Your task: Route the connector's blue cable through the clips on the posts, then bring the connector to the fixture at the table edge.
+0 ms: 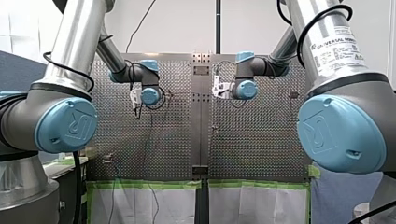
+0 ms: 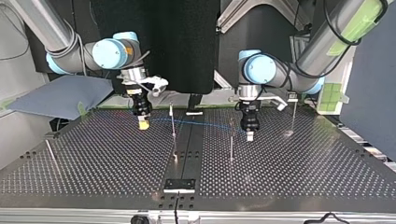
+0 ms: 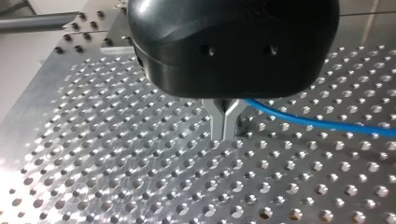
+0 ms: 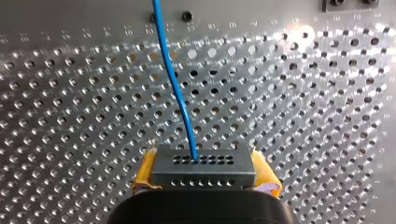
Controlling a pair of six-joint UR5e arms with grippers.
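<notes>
My right hand (image 4: 204, 181) pinches the grey connector (image 4: 203, 164) between its yellow pads, and the blue cable (image 4: 175, 88) runs straight ahead from it over the worktop (image 4: 303, 116). My left hand (image 3: 224, 129) has its metal fingers pressed together, the cable leaving just beside them.

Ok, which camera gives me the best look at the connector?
The right wrist view: the connector sits between my right gripper's yellow pads, hole rows and blue cable plain. In the top view it's a speck at that gripper's tip; front view, indistinguishable; left wrist view, only cable.
</notes>
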